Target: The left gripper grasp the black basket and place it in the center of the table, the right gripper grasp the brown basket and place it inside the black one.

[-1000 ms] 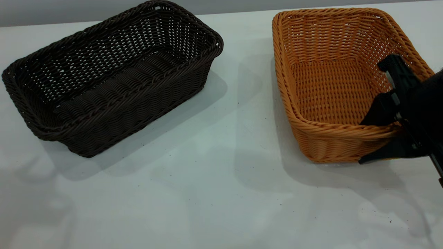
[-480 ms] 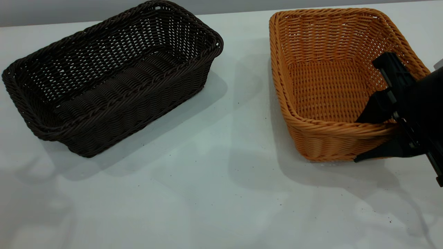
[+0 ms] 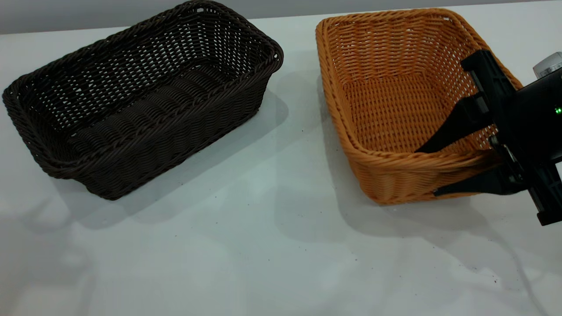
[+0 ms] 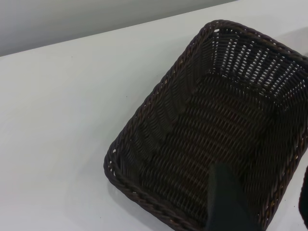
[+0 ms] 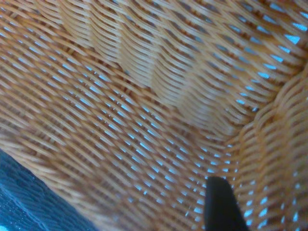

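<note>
The right gripper [image 3: 456,169] is straddling the brown basket's [image 3: 386,109] near rim at right of frame. The black basket [image 3: 140,101] is sitting upper left, not centred; nesting is still undone.

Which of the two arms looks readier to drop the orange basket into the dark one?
The right. The right gripper already straddles the brown basket's near wall with open fingers; the left gripper is out of the exterior view, above the black basket.

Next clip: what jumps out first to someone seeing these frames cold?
The right tool straddles the near wall of the brown basket at the table's right, one finger inside, one outside. The black basket sits untouched at the left, the left tool's finger over its rim.
</note>
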`<action>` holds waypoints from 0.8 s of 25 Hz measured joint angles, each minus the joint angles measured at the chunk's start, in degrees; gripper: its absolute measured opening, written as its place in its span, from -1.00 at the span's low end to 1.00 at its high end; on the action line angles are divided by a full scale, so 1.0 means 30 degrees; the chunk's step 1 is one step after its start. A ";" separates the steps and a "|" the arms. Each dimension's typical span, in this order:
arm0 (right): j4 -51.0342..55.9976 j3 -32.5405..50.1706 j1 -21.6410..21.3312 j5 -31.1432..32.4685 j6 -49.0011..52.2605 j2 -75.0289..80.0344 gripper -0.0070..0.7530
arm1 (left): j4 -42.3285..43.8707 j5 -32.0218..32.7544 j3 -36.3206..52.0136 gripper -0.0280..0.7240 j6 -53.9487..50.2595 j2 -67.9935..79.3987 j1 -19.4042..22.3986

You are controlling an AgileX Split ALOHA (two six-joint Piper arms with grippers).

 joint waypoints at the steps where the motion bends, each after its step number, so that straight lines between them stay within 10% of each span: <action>1: -0.0023 0.0000 0.0000 -0.0022 0.0020 0.0000 0.02 | 0.0000 0.0000 0.0000 -0.07 0.0000 0.0000 0.0000; 20: -0.3066 0.0000 0.0000 -0.0192 0.5407 0.0000 -0.10 | 0.0000 0.0000 0.0000 -0.07 -0.0018 0.0000 0.0000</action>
